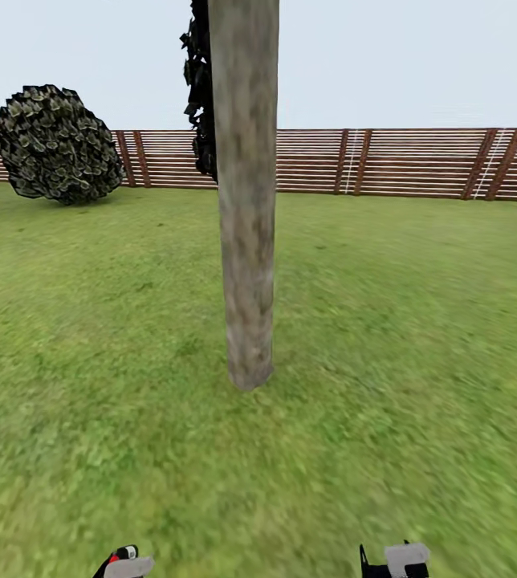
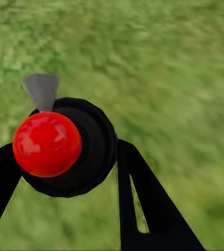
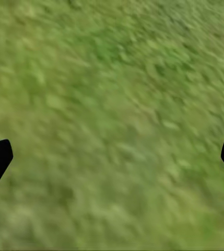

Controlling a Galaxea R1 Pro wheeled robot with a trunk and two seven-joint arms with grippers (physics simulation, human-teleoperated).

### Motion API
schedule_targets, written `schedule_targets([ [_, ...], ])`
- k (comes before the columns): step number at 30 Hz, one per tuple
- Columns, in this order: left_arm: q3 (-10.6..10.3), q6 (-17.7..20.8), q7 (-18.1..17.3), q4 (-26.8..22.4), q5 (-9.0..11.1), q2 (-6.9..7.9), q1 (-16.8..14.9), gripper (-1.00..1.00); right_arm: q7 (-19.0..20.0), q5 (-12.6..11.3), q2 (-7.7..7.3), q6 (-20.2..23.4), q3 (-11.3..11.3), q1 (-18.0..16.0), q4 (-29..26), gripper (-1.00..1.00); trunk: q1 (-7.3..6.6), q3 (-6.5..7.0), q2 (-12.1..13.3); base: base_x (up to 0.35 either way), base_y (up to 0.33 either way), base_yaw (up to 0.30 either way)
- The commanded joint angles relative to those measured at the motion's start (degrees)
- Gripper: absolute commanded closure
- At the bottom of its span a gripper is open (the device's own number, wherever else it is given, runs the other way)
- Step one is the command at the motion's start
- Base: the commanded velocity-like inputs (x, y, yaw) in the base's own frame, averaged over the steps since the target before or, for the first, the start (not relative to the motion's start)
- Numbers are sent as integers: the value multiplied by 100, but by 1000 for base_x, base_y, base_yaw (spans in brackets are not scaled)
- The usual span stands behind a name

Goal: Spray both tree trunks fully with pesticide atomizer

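The left gripper (image 2: pixel 65 172) is clamped on the pesticide atomizer (image 2: pixel 65 144), at the head view's bottom left. The tree trunk (image 1: pixel 246 209) stands upright at frame center, ahead and to the right of the sprayer. The atomizer's long axis seems to run toward the camera; where the nozzle points is unclear. The right gripper (image 3: pixel 112 157) hangs spread wide over the grass (image 3: pixel 112 94).

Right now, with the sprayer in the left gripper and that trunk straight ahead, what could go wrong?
1. The left gripper holds the pesticide atomizer low over the grass, and its aim toward the tree trunk is unclear, so spray may land on the lawn.
2. From this side, the far face of the trunk is hidden, so full coverage probably needs circling.
3. The trunk rises past the head view's top, so its upper part may go unsprayed.
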Motion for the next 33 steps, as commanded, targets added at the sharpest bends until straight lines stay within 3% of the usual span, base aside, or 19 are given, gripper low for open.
schedule_targets([
  [1, -9, 6, -5, 4, -14, 1, -6, 100, 5, 4, -8, 4, 2, 0, -61, -100, 0, 0, 0, 327, -101, 0],
  [5, -22, 52, -227, -1, -216, 5, -21, 100, 257, 107, -37, 19, 68, 0, -359, -100, 0, 0, 0, 327, -102, 0],
  [8, -24, 166, -768, -67, -693, 39, -78, 100, 816, 424, -56, 69, 118, -14, -592, -100, 0, 0, 0, 327, -102, 0],
  [9, -20, 319, -1229, -93, -1126, 96, -198, 100, 1185, 664, -61, 139, 129, -35, -728, -100, 0, 0, 0, 326, -102, 0],
  [10, -3, 695, -2017, -120, -1826, 180, -467, 100, 1801, 1118, -62, 347, 142, -124, -966, -100, 0, 0, 0, 325, -101, 0],
  [11, -3, 977, -2433, -146, -2096, 203, -640, 100, 2185, 1442, -55, 516, 150, -214, -1071, -100, 0, 0, 0, 314, -100, 0],
  [14, -13, 1576, -3317, -196, -2446, 287, -966, 100, 2979, 2120, -22, 865, 157, -585, -1153, -100, 0, 0, 0, 249, -53, 0],
  [15, -13, 1639, -3492, -205, -2506, 318, -1018, 100, 3110, 2204, -19, 903, 157, -661, -1156, -100, 0, 0, 0, 185, -26, 0],
  [16, -11, 1767, -4074, -239, -2687, 431, -1176, 100, 3509, 2385, -8, 977, 158, -880, -1163, -100, 0, 0, 0, 98, -13, 0],
  [17, -6, 1819, -4504, -262, -2792, 509, -1281, 100, 3787, 2454, -4, 1008, 159, -1008, -1166, -100, 0, 0, 0, 63, -8, 0],
  [18, -5, 1840, -4719, -272, -2835, 543, -1334, 100, 3929, 2478, -2, 1020, 159, -1067, -1167, -100, 0, 0, 0, 50, -7, 0],
  [19, -3, 1885, -5320, -301, -2922, 627, -1490, 100, 4334, 2526, 0, 1041, 159, -1216, -1171, -100, 0, 0, 0, 26, -3, 0],
  [22, 0, 1917, -6092, -329, -2988, 788, -1790, 100, 5008, 2563, 17, 1058, 164, -1436, -1172, -100, 0, 0, 0, 11, -2, 0],
  [23, -12, 1911, -6687, -346, -3052, 867, -2040, 100, 5537, 2577, 96, 1072, 178, -1632, -1183, -100, 0, 0, 0, 1, 0, 0],
  [28, -9, 1937, -7441, -579, -3531, 852, -2197, 100, 5733, 2599, 398, 1306, 191, -1753, -1175, -100, 0, 0, 0, 0, 0, 0],
  [33, -17, 1941, -7609, -673, -3703, 819, -2220, 100, 5752, 2598, 510, 1382, 195, -1765, -1172, -100, 0, 0, 0, 0, 0, 0],
])
